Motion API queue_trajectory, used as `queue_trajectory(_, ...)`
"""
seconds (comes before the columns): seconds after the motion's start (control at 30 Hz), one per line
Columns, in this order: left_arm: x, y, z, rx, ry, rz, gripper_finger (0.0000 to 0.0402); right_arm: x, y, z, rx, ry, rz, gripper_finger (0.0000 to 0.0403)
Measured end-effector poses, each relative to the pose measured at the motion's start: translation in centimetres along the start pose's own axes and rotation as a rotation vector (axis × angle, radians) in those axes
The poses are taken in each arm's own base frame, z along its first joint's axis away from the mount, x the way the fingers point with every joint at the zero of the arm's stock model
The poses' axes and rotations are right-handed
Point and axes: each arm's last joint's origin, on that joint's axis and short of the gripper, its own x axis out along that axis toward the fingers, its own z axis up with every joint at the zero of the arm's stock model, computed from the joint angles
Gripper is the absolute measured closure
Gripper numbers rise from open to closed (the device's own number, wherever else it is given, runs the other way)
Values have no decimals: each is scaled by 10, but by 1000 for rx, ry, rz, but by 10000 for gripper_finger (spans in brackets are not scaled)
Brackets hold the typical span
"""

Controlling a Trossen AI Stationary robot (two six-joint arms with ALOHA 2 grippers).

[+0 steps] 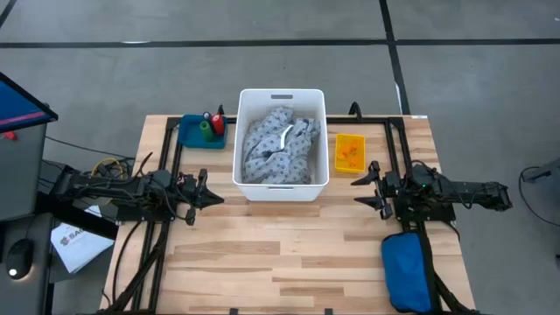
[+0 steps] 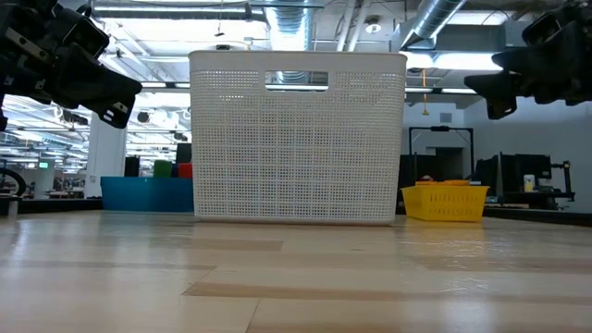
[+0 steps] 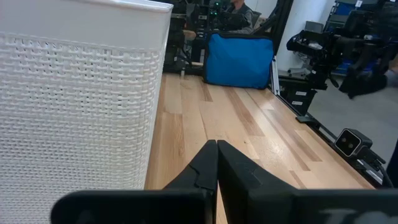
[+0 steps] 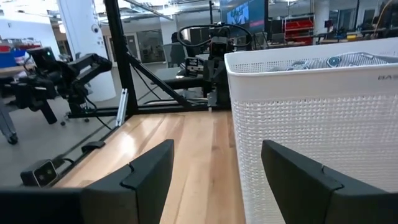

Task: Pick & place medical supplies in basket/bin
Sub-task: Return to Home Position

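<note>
Pale wooden planks form the table (image 1: 289, 254), which stands on a grey concrete floor (image 1: 105, 79). At the middle of the far side sits a tall white bin (image 1: 282, 94) with perforated walls. The grey patterned gown (image 1: 271, 144) lies crumpled inside it and fills most of it. In the right wrist view a bit of the cloth shows just over the rim.

Left of the white bin, just beside it, is a low blue bin (image 1: 188, 136). It holds a red piece (image 1: 217, 122) and a green piece (image 1: 205, 129), close together at its right end. Right of the white bin is a small yellow bin (image 1: 354, 166) with small orange items (image 1: 349, 152) inside, too small to make out. A blue padded pouch (image 1: 407, 271) lies at the near right corner of the table.

The left gripper (image 1: 214, 198) hangs above the table on the near left of the white bin, close to its corner and pointing right. Its two fingers are pressed together with nothing between them, as the left wrist view shows. The right gripper (image 1: 363, 186) hangs on the near right of the bin, pointing left. Its fingers are spread wide and hold nothing. Neither gripper touches the bin.
</note>
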Motion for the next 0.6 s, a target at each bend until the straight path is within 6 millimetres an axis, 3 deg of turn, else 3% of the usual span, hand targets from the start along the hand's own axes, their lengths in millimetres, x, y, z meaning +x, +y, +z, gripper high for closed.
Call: queue_trajectory(0.6, 0, 0, 0, 0, 0, 0, 401, 0, 0, 0, 25, 2, 0, 163)
